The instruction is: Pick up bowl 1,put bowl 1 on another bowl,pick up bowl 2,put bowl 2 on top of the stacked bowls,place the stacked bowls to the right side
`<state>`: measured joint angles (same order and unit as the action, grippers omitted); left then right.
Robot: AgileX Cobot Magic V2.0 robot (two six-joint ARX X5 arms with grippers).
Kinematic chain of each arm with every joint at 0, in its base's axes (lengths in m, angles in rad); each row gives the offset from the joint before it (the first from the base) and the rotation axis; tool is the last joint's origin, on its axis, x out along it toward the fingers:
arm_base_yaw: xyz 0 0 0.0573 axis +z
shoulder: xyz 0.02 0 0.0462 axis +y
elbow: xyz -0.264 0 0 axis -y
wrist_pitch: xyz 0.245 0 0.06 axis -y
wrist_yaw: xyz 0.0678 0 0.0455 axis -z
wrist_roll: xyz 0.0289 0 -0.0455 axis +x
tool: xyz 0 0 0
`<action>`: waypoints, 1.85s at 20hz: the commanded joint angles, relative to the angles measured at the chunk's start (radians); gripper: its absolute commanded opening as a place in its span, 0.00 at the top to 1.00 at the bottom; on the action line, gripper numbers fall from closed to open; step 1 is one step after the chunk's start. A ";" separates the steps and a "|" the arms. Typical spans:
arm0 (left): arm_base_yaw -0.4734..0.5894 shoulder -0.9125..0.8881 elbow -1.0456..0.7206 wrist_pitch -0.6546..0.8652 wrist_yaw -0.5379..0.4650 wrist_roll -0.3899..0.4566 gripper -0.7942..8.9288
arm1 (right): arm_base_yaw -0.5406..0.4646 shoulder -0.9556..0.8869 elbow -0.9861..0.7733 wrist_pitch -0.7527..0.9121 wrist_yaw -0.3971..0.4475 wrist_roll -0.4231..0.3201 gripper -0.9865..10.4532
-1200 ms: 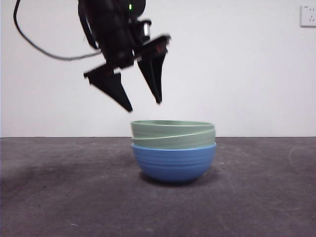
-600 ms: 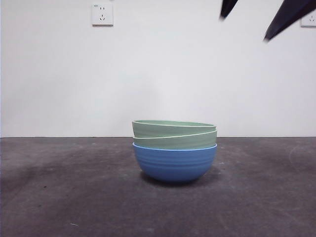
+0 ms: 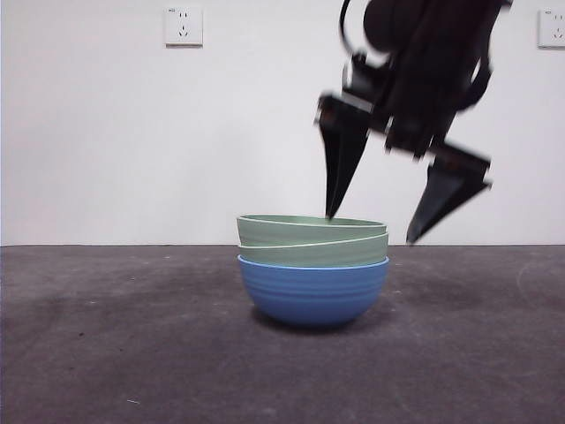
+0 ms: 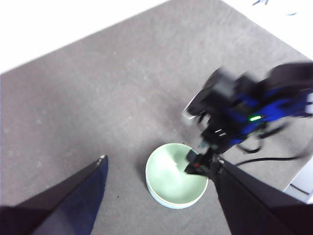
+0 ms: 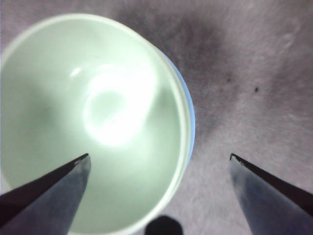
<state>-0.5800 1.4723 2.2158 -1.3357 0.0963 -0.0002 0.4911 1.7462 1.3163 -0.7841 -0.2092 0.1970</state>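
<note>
The right tool [image 3: 371, 228] hangs open astride the rim of two pale green ridged bowls [image 3: 312, 240] nested in a blue ridged bowl [image 3: 313, 291] on the grey tabletop [image 3: 106, 353]. The left tool [image 4: 161, 169], also open, waits high above.

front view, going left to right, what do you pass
wall socket → stacked bowls → right gripper, one jaw over the bowls and one past their rim → second wall socket at the edge
</note>
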 commanded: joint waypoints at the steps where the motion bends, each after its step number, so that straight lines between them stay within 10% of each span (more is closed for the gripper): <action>1: -0.001 -0.010 -0.001 -0.049 0.001 0.008 0.55 | -0.002 0.047 -0.004 0.007 -0.002 0.031 0.50; 22: -0.001 -0.016 -0.001 -0.049 0.001 0.008 0.55 | -0.008 0.089 -0.004 0.020 -0.028 0.018 0.93; 37: -0.001 -0.016 -0.001 -0.049 0.005 0.008 0.55 | -0.161 -0.055 -0.004 0.021 -0.027 -0.016 0.92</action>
<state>-0.5800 1.4574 2.2162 -1.3357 0.0971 -0.0002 0.3328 1.6844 1.3159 -0.7681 -0.2352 0.1902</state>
